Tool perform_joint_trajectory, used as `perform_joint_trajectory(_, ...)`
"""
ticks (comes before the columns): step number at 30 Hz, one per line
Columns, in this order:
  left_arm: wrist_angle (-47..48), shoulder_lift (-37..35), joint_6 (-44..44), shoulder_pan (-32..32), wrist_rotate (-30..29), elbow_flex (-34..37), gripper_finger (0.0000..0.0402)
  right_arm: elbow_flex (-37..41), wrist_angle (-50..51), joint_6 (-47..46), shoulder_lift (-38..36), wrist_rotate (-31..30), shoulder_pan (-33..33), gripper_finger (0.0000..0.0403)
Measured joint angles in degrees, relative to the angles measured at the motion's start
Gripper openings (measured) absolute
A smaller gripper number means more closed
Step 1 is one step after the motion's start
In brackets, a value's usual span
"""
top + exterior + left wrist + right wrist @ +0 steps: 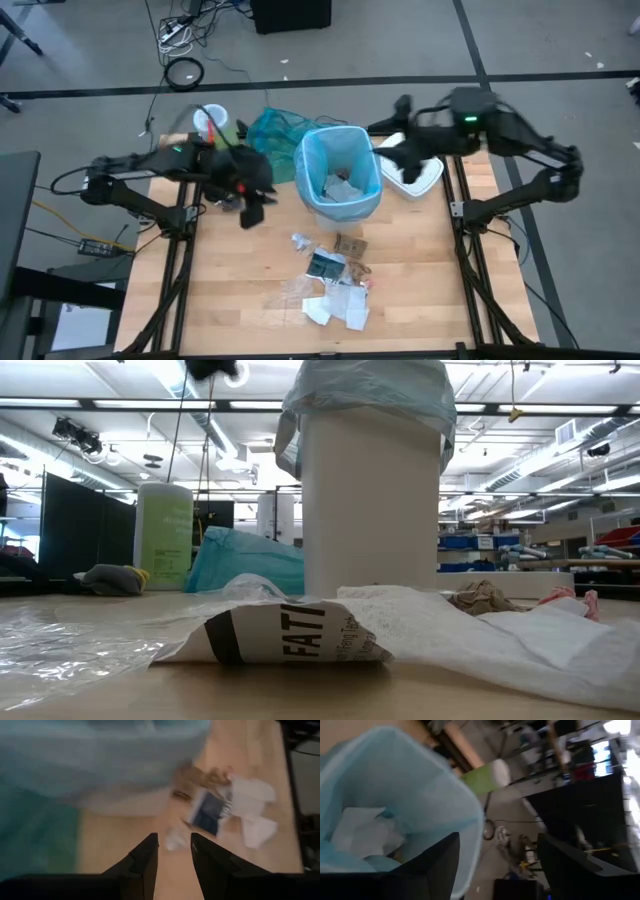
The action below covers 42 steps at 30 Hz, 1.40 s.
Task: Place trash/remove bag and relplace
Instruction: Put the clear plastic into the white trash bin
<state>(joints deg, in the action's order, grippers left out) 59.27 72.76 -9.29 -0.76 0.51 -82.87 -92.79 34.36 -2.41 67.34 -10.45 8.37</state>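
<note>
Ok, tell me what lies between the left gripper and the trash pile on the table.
In the high view, only bare wooden tabletop lies between the left gripper and the trash pile.

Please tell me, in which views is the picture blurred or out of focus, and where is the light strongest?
Left wrist view: the light blue plastic liner and scattered paper scraps are smeared by blur. Right wrist view: the room beyond the liner's rim is blurred too. Low view: the nearby crumpled printed wrapper looks soft, and bright ceiling strip lights glare overhead. High view: evenly lit, with soft shadows.
</note>
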Motion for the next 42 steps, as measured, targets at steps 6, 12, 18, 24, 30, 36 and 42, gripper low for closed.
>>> perform_joint_trajectory(6, -14.28, 0.01, -9.12, 2.55, 6.54, 18.04, 0.0126, -0.04, 2.01, -0.55, -7.90, -2.43, -0.01, 0.0232)
perform_joint_trajectory(12, -28.25, 0.01, -17.08, 5.39, 6.93, 31.12, 0.0126, -0.04, 6.26, -0.63, -11.15, -6.26, -0.01, 0.0223)
perform_joint_trajectory(18, -43.12, -0.01, -20.99, 6.60, 0.72, 39.19, 0.0126, -0.04, 7.48, -0.63, -11.49, -6.70, 0.01, 0.0222)
perform_joint_trajectory(24, -49.84, -0.03, -21.11, 7.60, -7.44, 45.21, 0.0126, -0.02, 7.47, -0.55, -11.19, -6.70, 0.01, 0.0222)
perform_joint_trajectory(30, -57.20, -0.03, -22.89, 7.64, -8.87, 49.48, 0.0126, -0.02, 7.47, -0.48, -11.13, -6.65, 0.01, 0.0222)
perform_joint_trajectory(36, -59.64, 1.49, -22.66, 7.86, -9.80, 50.35, 0.0126, -0.02, 7.47, -0.48, -11.12, -6.63, 0.01, 0.0222)
perform_joint_trajectory(42, -64.83, 6.43, -22.48, 8.49, -10.37, 50.34, 0.0126, -0.02, 7.74, -0.46, -11.12, -6.48, 0.01, 0.0222)
